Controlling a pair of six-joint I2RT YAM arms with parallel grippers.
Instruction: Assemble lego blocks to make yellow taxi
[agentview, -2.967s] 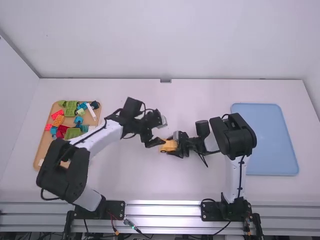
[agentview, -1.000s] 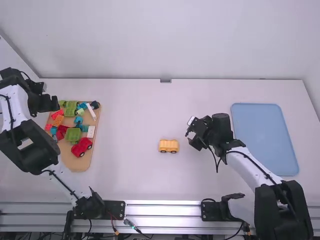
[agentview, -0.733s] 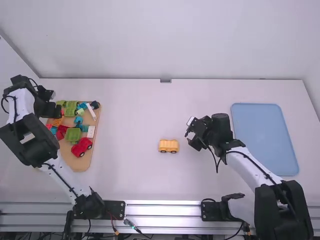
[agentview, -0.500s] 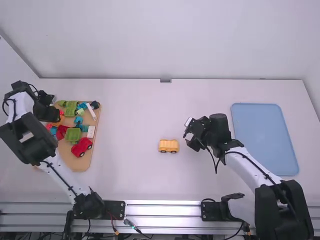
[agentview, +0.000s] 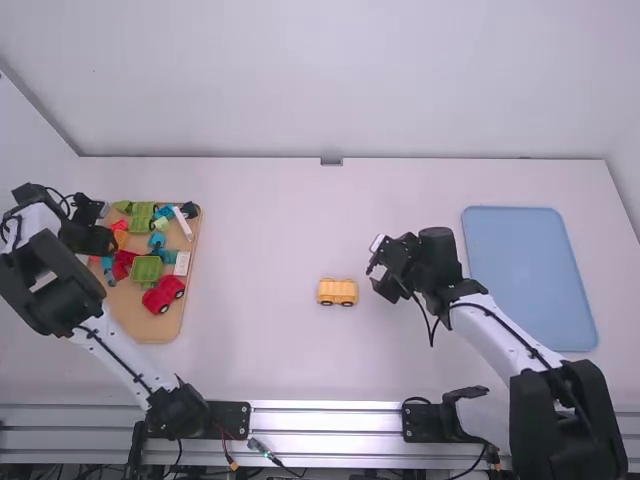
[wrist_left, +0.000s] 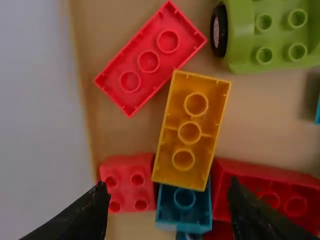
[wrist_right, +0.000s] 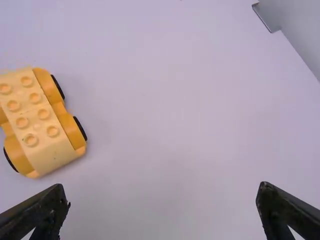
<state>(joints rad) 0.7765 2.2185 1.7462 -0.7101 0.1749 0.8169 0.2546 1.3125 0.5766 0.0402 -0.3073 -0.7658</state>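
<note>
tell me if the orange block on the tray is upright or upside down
Upside down: the orange block shows its hollow underside, with three round tubes.

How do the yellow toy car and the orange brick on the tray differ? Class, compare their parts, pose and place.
The yellow car has black wheels; the orange brick has none.
The car sits studs up, while the brick lies hollow side up, showing three round tubes.
The car stands alone on the bare table; the brick lies on the tray among other pieces.
Both are warm-coloured toy block pieces.
</note>
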